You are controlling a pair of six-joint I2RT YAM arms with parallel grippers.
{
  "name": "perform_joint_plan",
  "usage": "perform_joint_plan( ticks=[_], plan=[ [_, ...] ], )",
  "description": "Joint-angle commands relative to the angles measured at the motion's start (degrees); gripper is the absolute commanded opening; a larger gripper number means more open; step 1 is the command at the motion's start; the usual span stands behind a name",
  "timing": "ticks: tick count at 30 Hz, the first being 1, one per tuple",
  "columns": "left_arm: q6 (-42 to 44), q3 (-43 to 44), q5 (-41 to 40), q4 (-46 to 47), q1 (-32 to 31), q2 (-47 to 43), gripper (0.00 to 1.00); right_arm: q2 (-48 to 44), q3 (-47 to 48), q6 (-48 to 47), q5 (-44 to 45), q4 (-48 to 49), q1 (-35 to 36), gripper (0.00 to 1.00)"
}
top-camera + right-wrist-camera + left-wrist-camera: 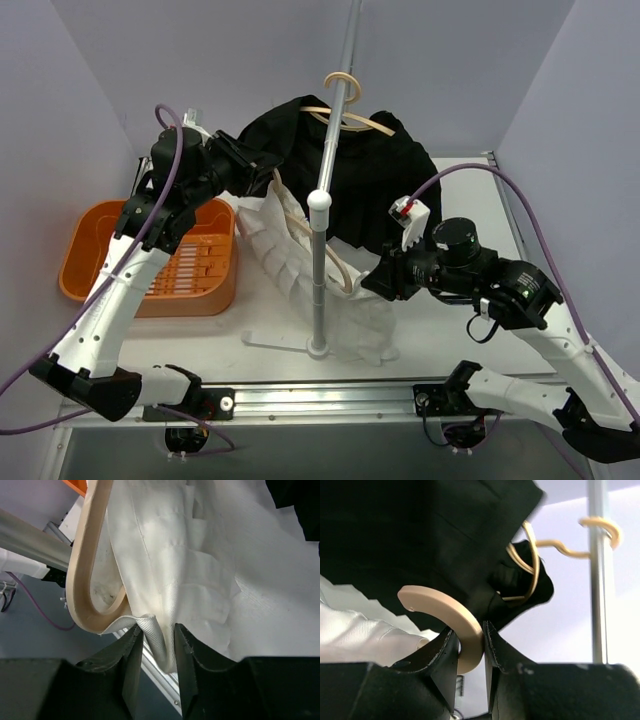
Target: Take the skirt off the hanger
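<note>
Right gripper (157, 632) on skirt (200, 580) by hanger (81, 580)

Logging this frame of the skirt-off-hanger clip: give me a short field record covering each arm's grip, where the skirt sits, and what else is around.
left gripper: shut on the wooden hanger, at a curved end
right gripper: fingers pinch a fold of the white skirt beside the hanger's bend
skirt status: draped on the hanger, not yet off
rack: black garment hangs from the stand
other: orange basket on the left
</note>
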Motion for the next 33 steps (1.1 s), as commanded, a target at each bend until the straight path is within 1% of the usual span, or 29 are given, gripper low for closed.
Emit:
perform_joint_plan(
  ticks=[1, 2, 3, 4, 6, 9, 12, 16, 25, 33],
  plan=[
    [8.6, 6.7, -8.8, -3.9, -2.8, -0.9, 0.02, 0.1, 3.6, 0.9, 1.8, 2.5, 0.5, 0.29],
    [8.7, 5.9, -9.2, -4.2, -3.5, -1.3, 0.02, -0.1, 4.6, 1.1, 1.9, 2.5, 0.5, 0.35],
    [8.6, 5.3, -9.2, -4.1, -3.7, -1.9, 0.02, -0.1, 5.1, 1.2, 1.9, 2.4, 0.5, 0.45],
    [8.3, 4.7, -9.2, -4.1, -3.9, -2.1, 0.02, 0.2, 5.7, 1.2, 1.9, 2.2, 0.5, 0.49],
    [7.7, 2.4, -9.2, -3.4, -4.3, -2.9, 0.02, 0.8, 7.6, 1.2, 1.9, 2.0, 0.5, 0.55],
    [6.8, 0.5, -8.8, -2.1, -4.6, -3.3, 0.02, 2.6, 9.8, 1.1, 1.9, 1.9, 0.5, 0.57],
    [6.8, 0.6, -8.7, -1.9, -4.9, -2.3, 0.02, 4.8, 12.3, 0.3, -0.1, 2.6, 0.5, 0.58],
    [6.9, 2.1, -8.7, -1.6, -5.4, -1.2, 0.02, 8.1, 13.8, -1.1, -4.2, 3.4, 0.5, 0.56],
    [7.1, 3.3, -9.2, -1.5, -6.7, 0.5, 0.02, 12.8, 12.6, -3.4, -8.9, 5.5, 0.5, 0.56],
    [7.1, 4.6, -9.4, -1.2, -7.5, 1.5, 0.02, 13.1, 8.4, -4.5, -7.6, 6.9, 0.5, 0.54]
  ],
)
